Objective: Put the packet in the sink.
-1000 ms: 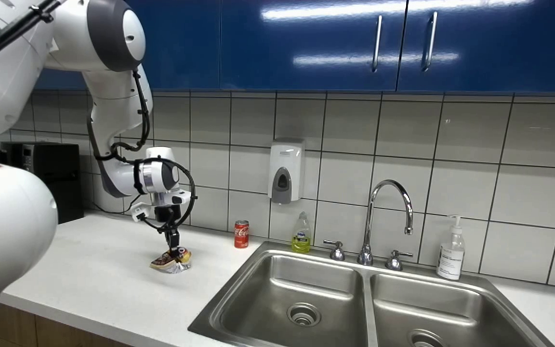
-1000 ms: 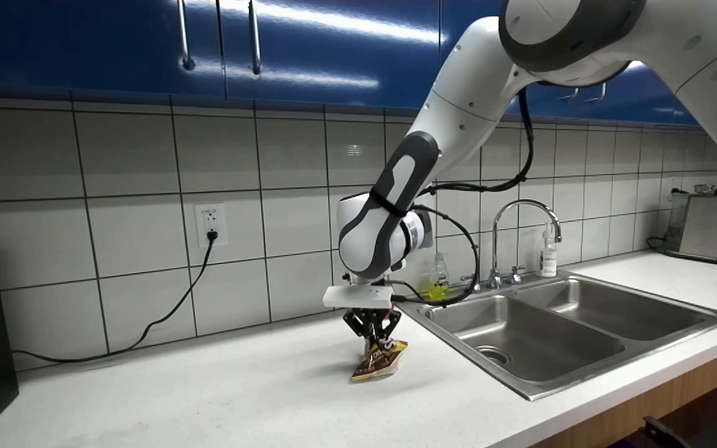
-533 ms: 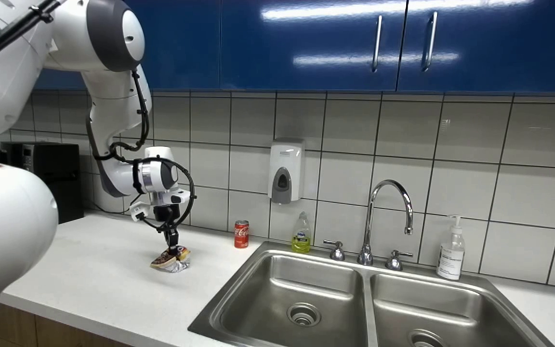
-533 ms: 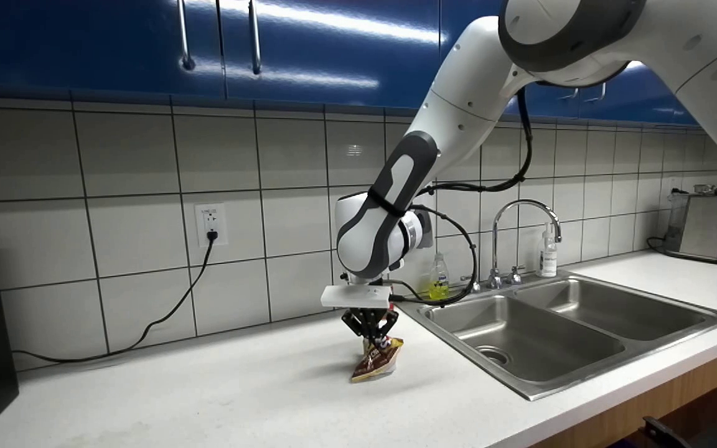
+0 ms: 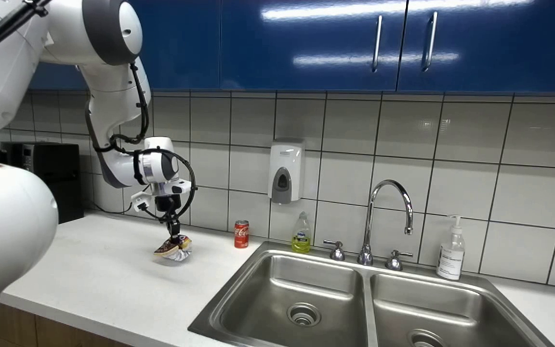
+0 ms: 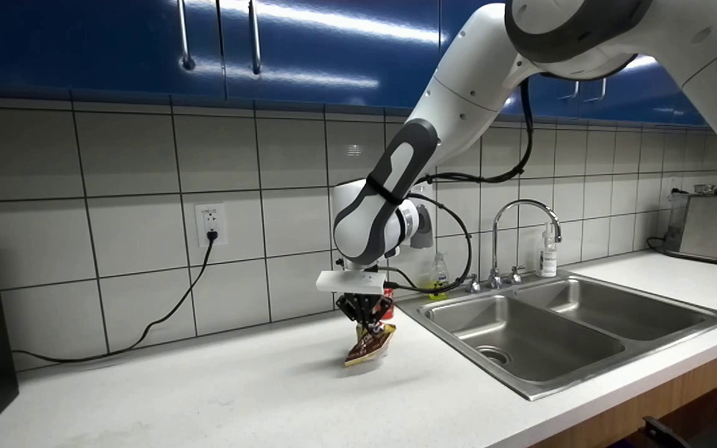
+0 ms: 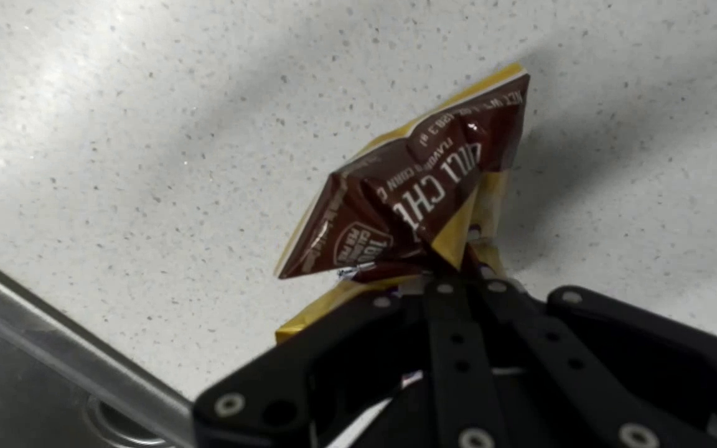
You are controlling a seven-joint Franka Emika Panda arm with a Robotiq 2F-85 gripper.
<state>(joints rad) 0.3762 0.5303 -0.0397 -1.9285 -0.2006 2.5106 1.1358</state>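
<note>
Upward since the earlier frame go our claw [image 6: 368, 328] and the snack packet [image 7: 436, 174], which we now see hanging beneath the claw, just above the speckled white countertop [image 6: 196, 398]. We have the claw clenched around the packet's bunched folds, its corners sticking out on either side. Right of the claw in both exterior views we find the red Coca-Cola can [image 5: 241, 234] and the double-basin stainless steel sink [image 5: 223, 300], both apart from the claw
</note>
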